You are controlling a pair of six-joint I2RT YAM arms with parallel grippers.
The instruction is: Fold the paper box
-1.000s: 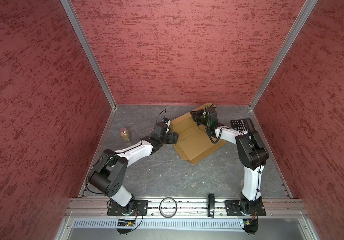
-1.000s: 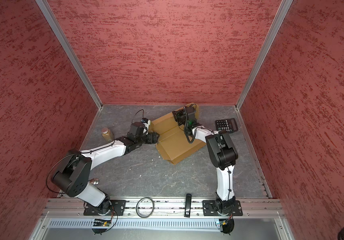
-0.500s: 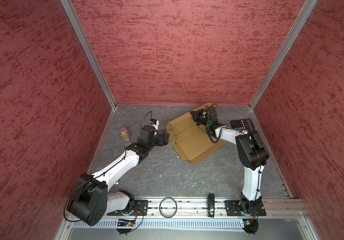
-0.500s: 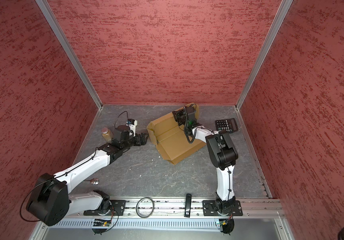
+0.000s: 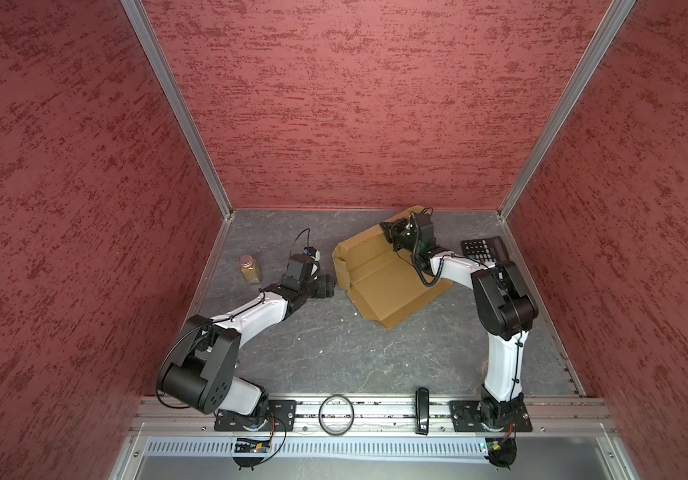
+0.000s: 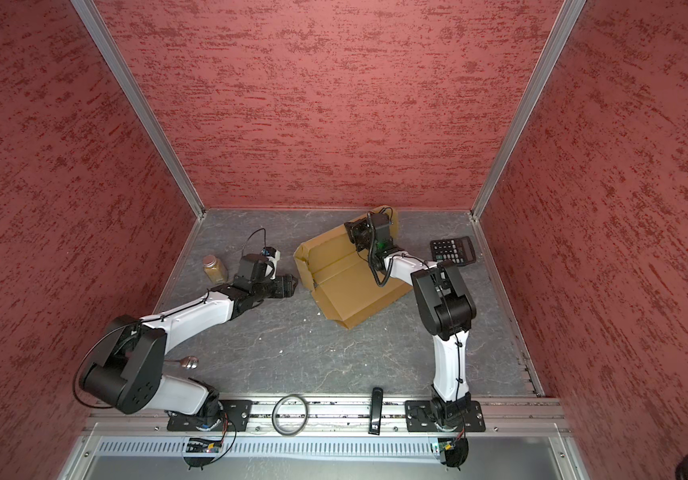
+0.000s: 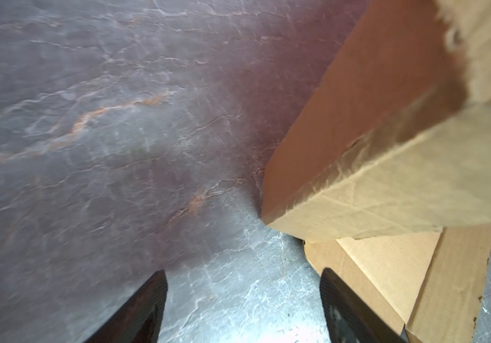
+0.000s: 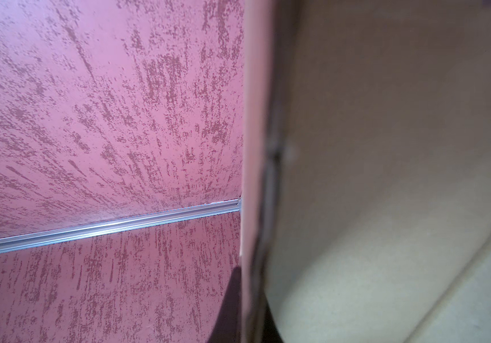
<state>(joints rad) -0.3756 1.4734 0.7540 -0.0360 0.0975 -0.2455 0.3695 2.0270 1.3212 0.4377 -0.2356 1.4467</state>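
Observation:
The brown paper box (image 5: 388, 286) (image 6: 350, 291) lies part folded at the back of the grey floor, its left wall standing up. My left gripper (image 5: 331, 286) (image 6: 293, 286) hovers open just left of that wall, nothing between its fingers. In the left wrist view the box's corner (image 7: 371, 184) is ahead and to one side of my open gripper (image 7: 242, 282), and one finger (image 7: 345, 308) overlaps the flat cardboard. My right gripper (image 5: 388, 232) (image 6: 353, 232) is shut on the raised far flap. In the right wrist view my gripper (image 8: 251, 311) pinches that flap's edge (image 8: 386, 178).
A pink-lidded jar (image 5: 249, 269) stands near the left wall, behind my left arm. A black calculator (image 5: 482, 249) lies right of the box. A tape ring (image 5: 336, 420) and a black bar (image 5: 421, 409) rest on the front rail. A spoon (image 6: 186, 362) lies by the left base.
My left gripper has drawn back leftward off the box's left side, leaving that wall standing, and its elbow has swung out and back. The right arm has held still.

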